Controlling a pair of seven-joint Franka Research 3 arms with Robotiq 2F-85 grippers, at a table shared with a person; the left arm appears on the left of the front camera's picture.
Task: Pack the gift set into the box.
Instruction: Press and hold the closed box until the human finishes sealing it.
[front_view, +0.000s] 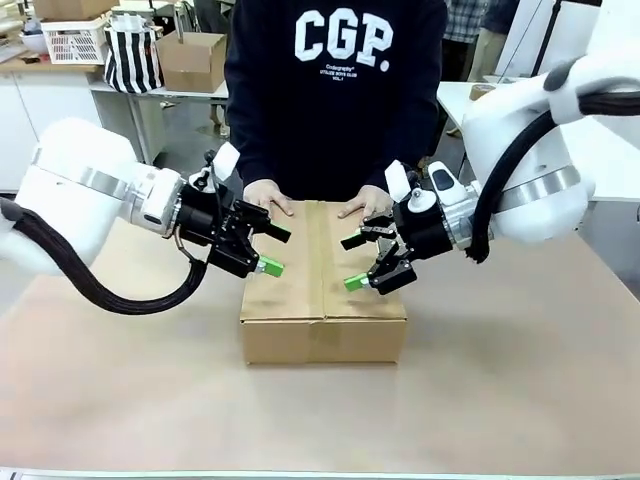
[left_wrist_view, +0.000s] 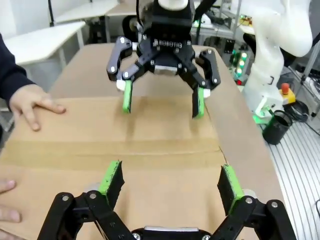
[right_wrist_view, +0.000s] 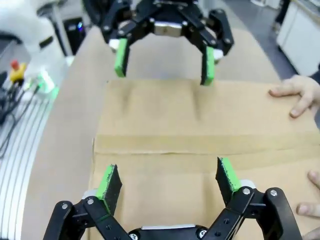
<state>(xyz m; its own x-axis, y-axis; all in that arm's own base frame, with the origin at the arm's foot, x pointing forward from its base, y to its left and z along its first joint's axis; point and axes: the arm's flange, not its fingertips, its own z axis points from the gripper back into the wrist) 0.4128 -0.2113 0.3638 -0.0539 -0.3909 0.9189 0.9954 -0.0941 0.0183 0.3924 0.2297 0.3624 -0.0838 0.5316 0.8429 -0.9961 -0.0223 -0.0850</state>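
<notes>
box (front_view: 322, 290) flaps closed, person's hands (front_view: 268, 196) on top

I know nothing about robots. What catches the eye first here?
A closed brown cardboard box sits in the middle of the table. The left gripper and right gripper, both open with green pads, face each other over its ends. A person rests both hands on its far edge.

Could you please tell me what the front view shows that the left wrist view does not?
Front view: the person's dark sweatshirt with white lettering, and the box's front wall. Left wrist view: a red button and green lights beside the right arm. Both: the closed box, the person's hands on it, and the left tool and right tool open over it.
</notes>
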